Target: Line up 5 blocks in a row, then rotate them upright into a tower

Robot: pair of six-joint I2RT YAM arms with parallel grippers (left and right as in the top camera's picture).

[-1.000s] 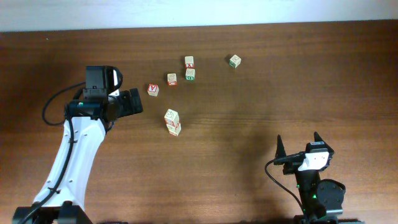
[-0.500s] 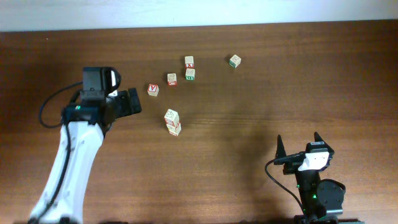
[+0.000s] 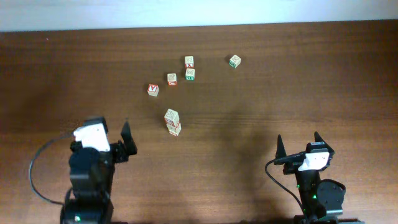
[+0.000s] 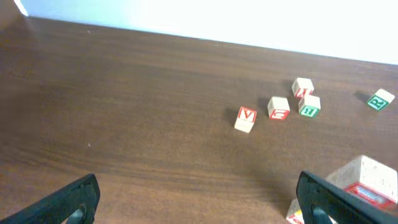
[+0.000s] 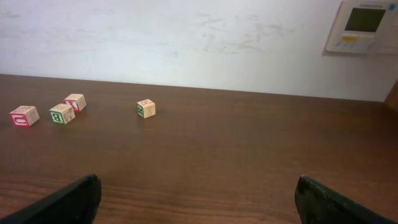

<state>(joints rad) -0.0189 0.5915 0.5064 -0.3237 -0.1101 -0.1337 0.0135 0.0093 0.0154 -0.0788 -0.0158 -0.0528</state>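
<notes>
Pulled back from the blocks [image 3: 172, 79], the left gripper [image 3: 104, 138] now sits lower-left of the stacked pair [image 3: 172, 122], jaws spread. The right gripper [image 3: 298, 144], also spread, sits well to that pair's lower-right. Left wrist view: five loose blocks lie beyond the stacked pair. Right wrist view: four blocks show, fingers wide apart.
</notes>
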